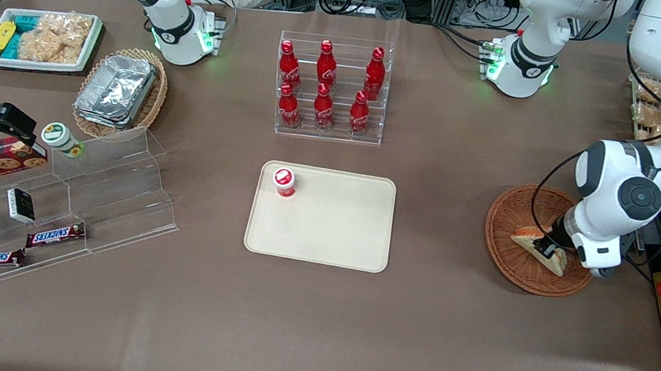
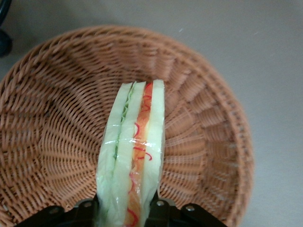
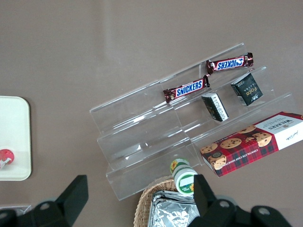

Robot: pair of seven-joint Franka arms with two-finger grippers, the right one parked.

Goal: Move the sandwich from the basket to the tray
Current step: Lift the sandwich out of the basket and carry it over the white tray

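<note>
Your gripper point(image 2: 124, 208) is clamped on the sandwich point(image 2: 132, 156), one finger on each bread face, filling edge up, inside the basket point(image 2: 52, 127) at the working arm's end of the table; looks like a decent pinch, though the wrap could be slippery, so I'd lift straight up and slow till it clears the rim; then carry it over to the tray point(image 1: 325, 223) and aim for the bare middle, away from the red-capped cup point(image 1: 284, 181) in its corner.

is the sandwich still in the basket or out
In. The sandwich sits over the basket weave, standing on edge, with the gripper fingers closed on its sides; whether it is lifted clear, cannot tell.
</note>
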